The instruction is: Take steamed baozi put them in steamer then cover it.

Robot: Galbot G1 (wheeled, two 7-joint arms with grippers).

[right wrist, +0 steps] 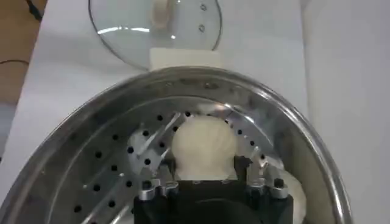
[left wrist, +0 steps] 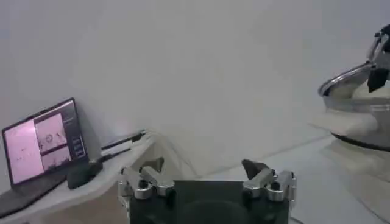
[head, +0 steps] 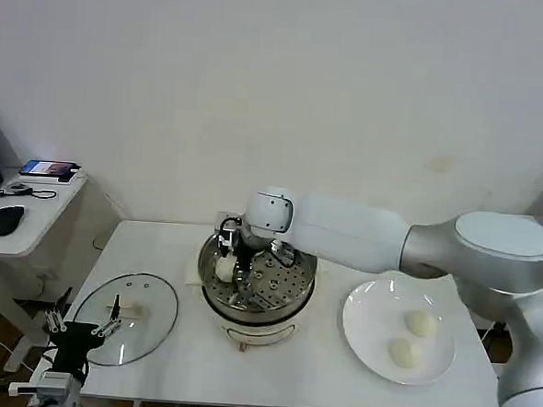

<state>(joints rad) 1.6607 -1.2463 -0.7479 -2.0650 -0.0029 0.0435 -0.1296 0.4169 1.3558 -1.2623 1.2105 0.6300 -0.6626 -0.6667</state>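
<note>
**Right claw with baozi over the steamer tray**

My right claw (right wrist: 207, 173) reaches into the steamer (head: 257, 281), its fingers opening around one steamed baozi (right wrist: 204, 145) above the perforated tray's left side. Two more baozi (head: 421, 322) lie on the white plate (head: 360, 333), right of the steamer. The cover (head: 126, 316) rests flat on the surface (head: 316, 377), at left. My left claw (left wrist: 207, 176) waits near the cover, fingers spread wide, touching nothing.
</note>
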